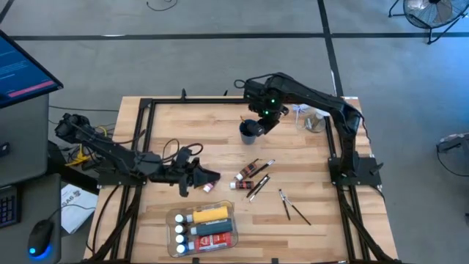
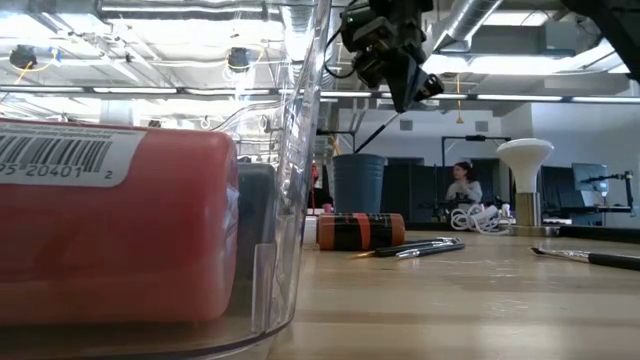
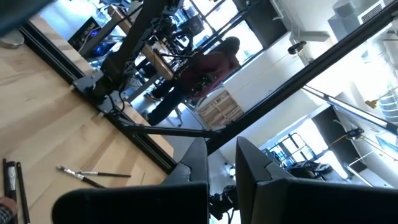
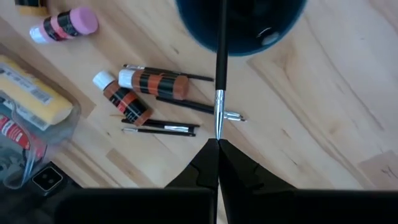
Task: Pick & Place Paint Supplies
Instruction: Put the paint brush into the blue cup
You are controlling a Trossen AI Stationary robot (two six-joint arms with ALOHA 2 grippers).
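My right gripper [image 4: 217, 142] is shut on a thin dark-handled brush [image 4: 220, 68] and hangs above the dark cup [image 1: 249, 131] at the table's far middle. My left gripper [image 1: 212, 176] hovers level, left of the table's middle, beside a pink tube [image 1: 207, 188]. Its fingers [image 3: 194, 163] are shut and nothing sits between them. Two brown tubes [image 1: 245, 174] lie on the wood with loose brushes [image 1: 260, 185]. A clear tub [image 1: 176, 220] near the front edge holds a yellow bottle [image 1: 209, 214] and a red tube [image 1: 217, 238]. My right gripper pinches the brush at its metal-ferrule end [image 4: 219, 122] between the two fingertips. The fingers come from above, pointing steeply down, and lie along the brush. The brush hangs below them, lifted clear of the table. Its dark handle [image 4: 221, 37] reaches down over the cup's opening.
A clear jar [image 1: 314, 121] stands at the far right, beside the right arm. Two more brushes [image 1: 293, 207] lie near the front right. Black frame rails [image 1: 139, 139] border the table. A person [image 2: 462, 182] sits in the room beyond it.
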